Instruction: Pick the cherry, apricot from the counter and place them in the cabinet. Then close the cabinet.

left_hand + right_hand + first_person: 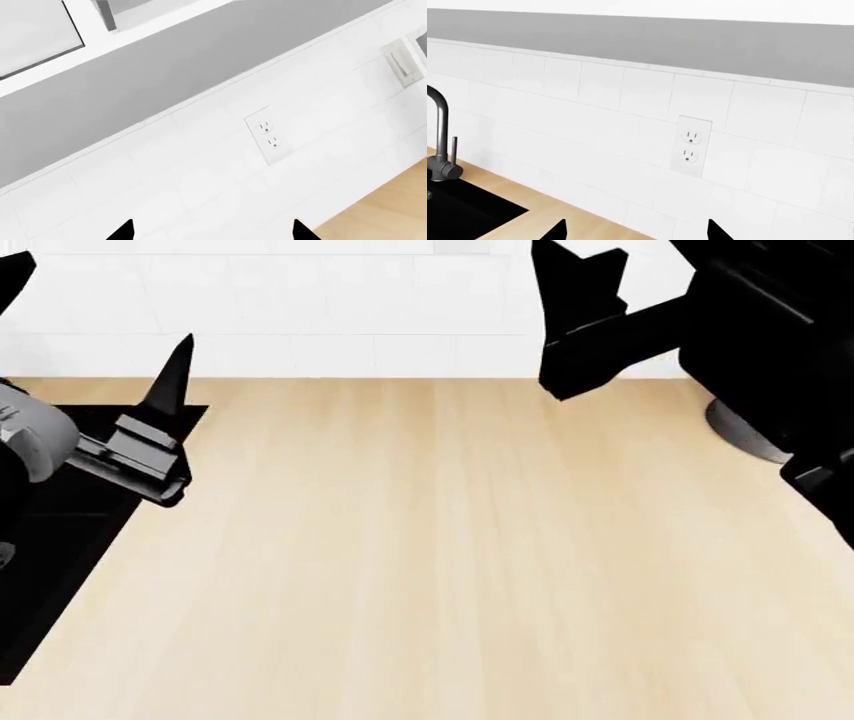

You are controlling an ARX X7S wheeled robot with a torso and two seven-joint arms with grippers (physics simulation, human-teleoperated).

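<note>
While both black grippers hang above the light-beige wood-grain counter w/ jaws apart — left gripper, right gripper — neither cherry nor apricot shows in any view.

Counter: broad light-beige wood-grain top, flat, running back to white tiled wall.

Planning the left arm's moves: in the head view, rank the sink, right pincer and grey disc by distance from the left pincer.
1. Sink: just beneath the left pincer.
2. Right pincer: across the counter, raised by the wall.
3. Grey disc: far right.
</note>
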